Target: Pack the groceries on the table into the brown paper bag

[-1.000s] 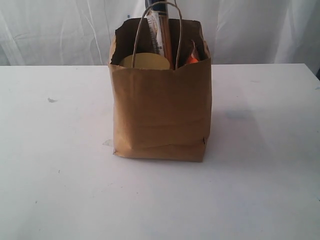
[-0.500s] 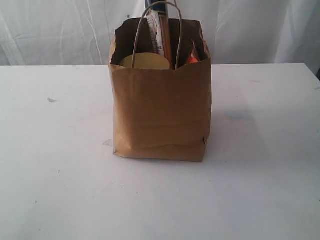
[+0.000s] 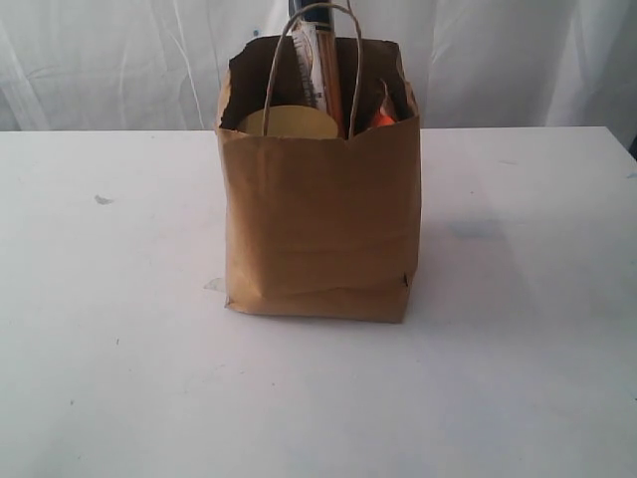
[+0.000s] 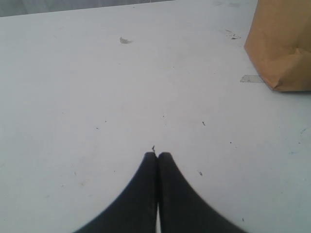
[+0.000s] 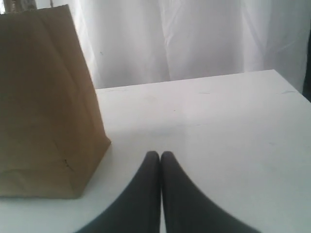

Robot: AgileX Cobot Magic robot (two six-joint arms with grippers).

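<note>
The brown paper bag stands upright in the middle of the white table. Above its ragged rim I see the tan jar lid, the top of the spaghetti packet and an orange tip. Neither arm appears in the exterior view. My left gripper is shut and empty over bare tabletop, with a corner of the bag off to one side. My right gripper is also shut and empty, close beside the bag's wall.
A small scrap lies on the table at the left. A bit of clear tape sits by the bag's bottom corner. White curtains hang behind the table's far edge.
</note>
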